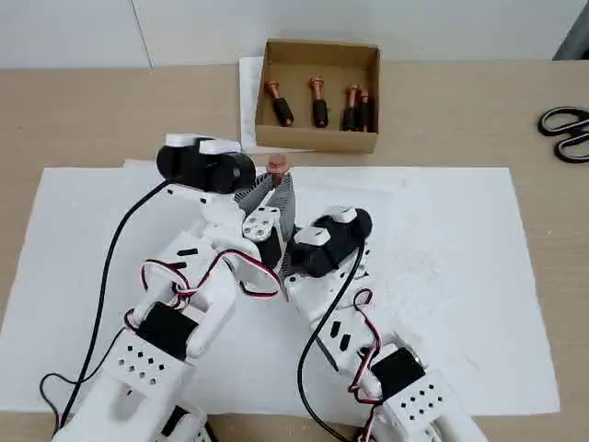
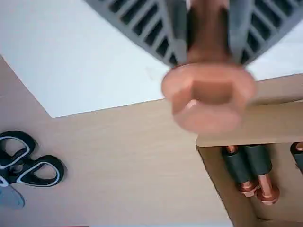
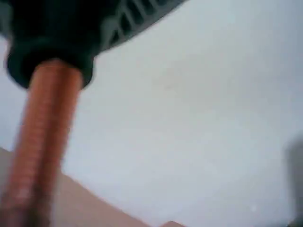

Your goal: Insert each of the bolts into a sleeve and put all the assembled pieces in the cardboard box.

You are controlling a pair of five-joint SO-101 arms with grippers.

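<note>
Left pincer (image 2: 208,52): mine, closed on the bolt (image 2: 208,97) just behind its head, with one grey finger on either side of the shank.
Right pincer (image 3: 57,23): mine too, closed round the black sleeve (image 3: 47,61). It sits close behind my left pincer, where my two arms meet over the paper.
Bolt: copper. Its hex head points past my left fingertips toward the box, and its threaded end sticks out of the sleeve.
Sleeve: on the bolt's shank, held up off the paper in my right pincer.
Box (image 1: 317,140): open-topped cardboard, standing on the table just beyond the bolt head, at the far edge of the paper.
Pieces (image 1: 318,101): four bolts in sleeves lie inside the box. Two lie apart on one side and two lie touching on the other.
Paper (image 1: 442,276): a large white sheet spread under both my arms.
Scissors (image 1: 566,133): black-handled, on bare table well off to the right of the box.
Table (image 1: 92,110): light wood, showing around the paper and behind the box.
</note>
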